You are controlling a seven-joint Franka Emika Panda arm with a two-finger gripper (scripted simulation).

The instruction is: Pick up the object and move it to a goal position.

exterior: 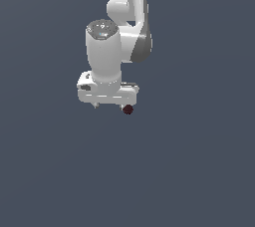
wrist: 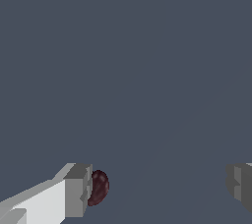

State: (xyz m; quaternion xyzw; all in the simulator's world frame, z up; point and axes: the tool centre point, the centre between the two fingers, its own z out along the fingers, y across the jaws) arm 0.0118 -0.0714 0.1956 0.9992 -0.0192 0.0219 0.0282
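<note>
- Arm (exterior: pixel 124 7): white Franka Panda with grey joint sections, entering from the upper edge of the exterior view and ending in a vertical wrist cylinder that points downward.
- Gripper (exterior: pixel 111 106): white, mounted under the wrist, its broad body lying crosswise in the exterior view. Jaws spread wide; in the wrist view one finger (wrist: pixel 76 191) and the other finger (wrist: pixel 241 186) sit far apart with bare ground between them. Nothing is clamped between the two.
- Object (exterior: pixel 128 109): small dark maroon-red ball, slightly bumpy, far smaller than the gripper. In the exterior view it sits at the lower corner of the gripper on the exterior view's right, just under the fingertip there. In the wrist view the object (wrist: pixel 98 187) lies against the inner face of one finger, touching it or very nearly so (the exact contact cannot be made out), and well apart from the other finger.
- Surface (exterior: pixel 199 171): uniform dark slate-grey ground filling both views, with no visible edge or marking. Whether the object rests on it or hangs above it cannot be told, since no clear shadow shows.
</note>
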